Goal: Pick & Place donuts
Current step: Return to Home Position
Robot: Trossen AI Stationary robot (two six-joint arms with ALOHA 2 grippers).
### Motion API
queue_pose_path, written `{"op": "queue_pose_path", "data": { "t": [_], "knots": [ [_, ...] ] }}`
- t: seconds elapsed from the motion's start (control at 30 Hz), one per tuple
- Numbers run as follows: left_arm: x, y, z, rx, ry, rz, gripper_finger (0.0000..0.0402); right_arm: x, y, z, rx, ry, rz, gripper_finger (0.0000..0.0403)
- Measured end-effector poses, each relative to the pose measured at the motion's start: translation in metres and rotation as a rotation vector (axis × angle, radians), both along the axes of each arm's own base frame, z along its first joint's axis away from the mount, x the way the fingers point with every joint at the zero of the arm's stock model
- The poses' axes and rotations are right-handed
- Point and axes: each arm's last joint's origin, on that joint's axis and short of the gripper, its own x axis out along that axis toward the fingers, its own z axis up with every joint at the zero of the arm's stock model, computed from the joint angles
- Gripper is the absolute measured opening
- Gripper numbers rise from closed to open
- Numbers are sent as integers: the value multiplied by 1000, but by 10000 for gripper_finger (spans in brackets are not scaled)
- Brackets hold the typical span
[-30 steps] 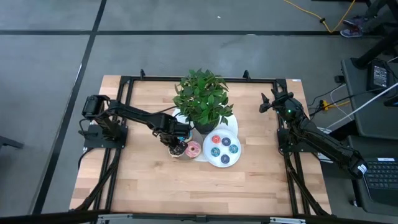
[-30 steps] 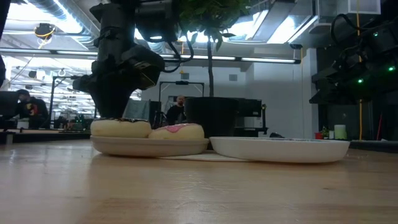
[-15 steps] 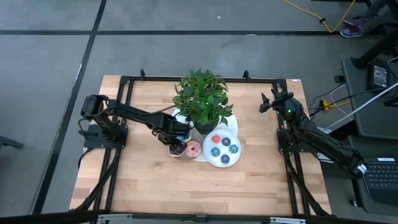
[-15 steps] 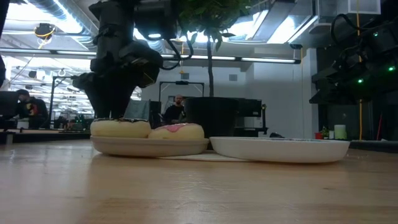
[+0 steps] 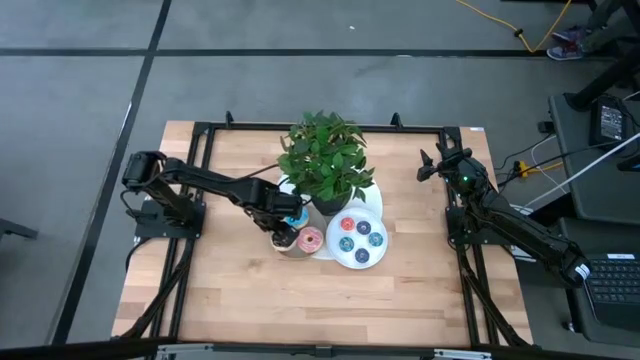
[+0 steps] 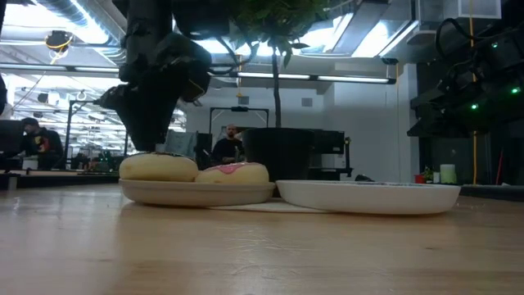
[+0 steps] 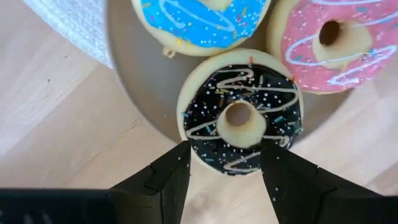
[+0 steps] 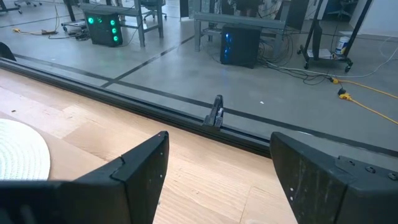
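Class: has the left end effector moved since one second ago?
Yes: the left end effector has risen slightly above the black donut on the fixed beige plate. The right end effector waits at the edge of the table.

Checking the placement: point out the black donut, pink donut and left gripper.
black donut (image 7: 208,115): left wrist view, icing.
pink donut (image 7: 305,57): left wrist view, icing.
left gripper (image 7: 225,148): left wrist view, between fingertips.
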Motion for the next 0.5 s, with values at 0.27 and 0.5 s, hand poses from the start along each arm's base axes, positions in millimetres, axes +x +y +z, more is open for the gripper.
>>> {"op": "queue_pose_path", "data": {
  "t": [0.27,0.5],
  "knots": [
    [-9,-9,13,8,-22,-34,185,0,0,0,0,-1,0,278],
    [-28,-26,19,38,-60,-97,184,0,0,0,0,0,0,278]
  ]
}}
